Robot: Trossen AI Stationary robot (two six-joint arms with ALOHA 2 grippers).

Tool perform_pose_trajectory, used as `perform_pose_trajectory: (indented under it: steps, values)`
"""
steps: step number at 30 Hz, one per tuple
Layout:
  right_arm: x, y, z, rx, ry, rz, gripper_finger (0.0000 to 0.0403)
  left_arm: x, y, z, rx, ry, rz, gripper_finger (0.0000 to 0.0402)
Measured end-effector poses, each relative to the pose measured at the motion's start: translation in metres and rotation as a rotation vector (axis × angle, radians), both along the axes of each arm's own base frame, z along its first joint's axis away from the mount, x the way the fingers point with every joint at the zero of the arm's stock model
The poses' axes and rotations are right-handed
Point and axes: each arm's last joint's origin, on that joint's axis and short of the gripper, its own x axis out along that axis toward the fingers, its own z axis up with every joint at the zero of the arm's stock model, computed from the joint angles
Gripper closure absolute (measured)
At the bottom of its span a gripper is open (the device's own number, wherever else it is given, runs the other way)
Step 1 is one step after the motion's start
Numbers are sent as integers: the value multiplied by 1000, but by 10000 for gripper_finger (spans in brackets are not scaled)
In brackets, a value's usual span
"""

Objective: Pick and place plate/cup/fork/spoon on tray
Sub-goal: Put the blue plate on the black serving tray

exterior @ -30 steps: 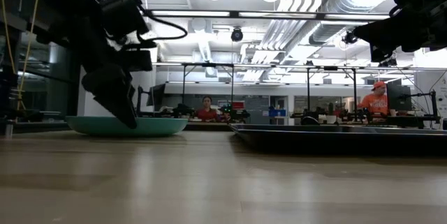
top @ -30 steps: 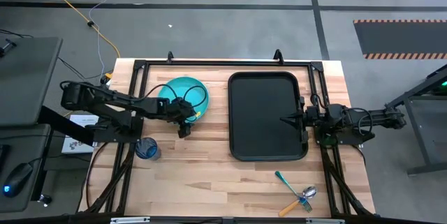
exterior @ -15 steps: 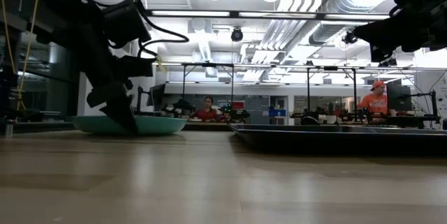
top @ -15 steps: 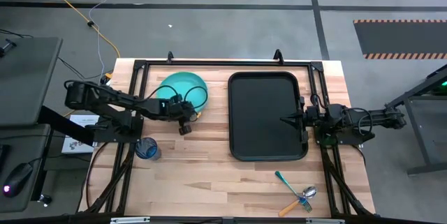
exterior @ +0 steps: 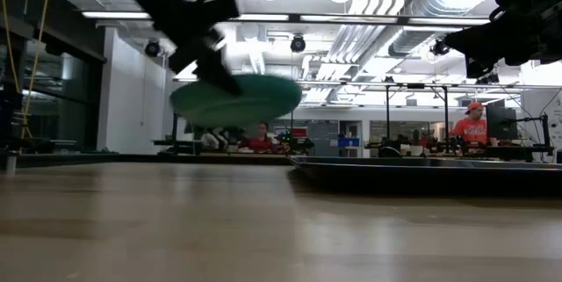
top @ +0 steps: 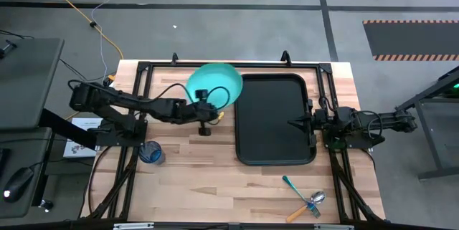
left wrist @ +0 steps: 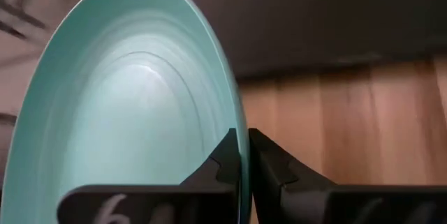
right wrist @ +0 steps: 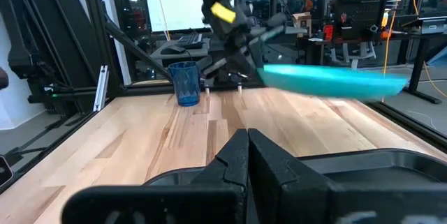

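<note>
the left end effector (top: 213, 113) is clamped on the near rim of the plate (top: 215, 83), fingers (left wrist: 227, 161) pinched tight with the thin edge between them, and the plate is up in the air, clear of the worktop (top: 201, 180). from above it hangs beside the tray's (top: 275, 160) left edge, near the far corner, its right rim touching or just over that edge, hard to call from this angle. the low view has the plate (exterior: 235, 99) riding well above the wood, roughly level with a slight tilt.

how will it handle? it looks like light, stiff plastic with a shallow rim, so an edge pinch is the sensible hold, really the only one on something this wide and flat. the catch (and it's a fair one) is that smooth plastic gripped at one side can pivot or slip, so the carry wants to stay gentle and the set-down low over the tray floor.

the right end effector (top: 292, 123) waits over the tray's right side, fingers pressed together on nothing. the cup (top: 150, 153) stands on the worktop near the left arm's base, well apart from the tray. the fork and spoon (top: 310, 203) lie together near the front right.
</note>
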Motion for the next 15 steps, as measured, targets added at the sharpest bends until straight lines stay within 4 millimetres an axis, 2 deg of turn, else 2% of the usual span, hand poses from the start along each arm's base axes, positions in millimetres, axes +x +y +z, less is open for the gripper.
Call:
perform_pose_trajectory:
  steps: [3,6,11,15]
  values:
    - [0,0,0,0,1,0,402,26,0,7,42,9,-30,398]
    - [0,0,0,0,1,0,402,53,-7,5,57,24,-92,399]
    - [0,0,0,0,1,0,402,95,-39,-21,92,36,-240,400]
    - [0,0,0,0,1,0,402,121,-60,-43,110,21,-316,400]
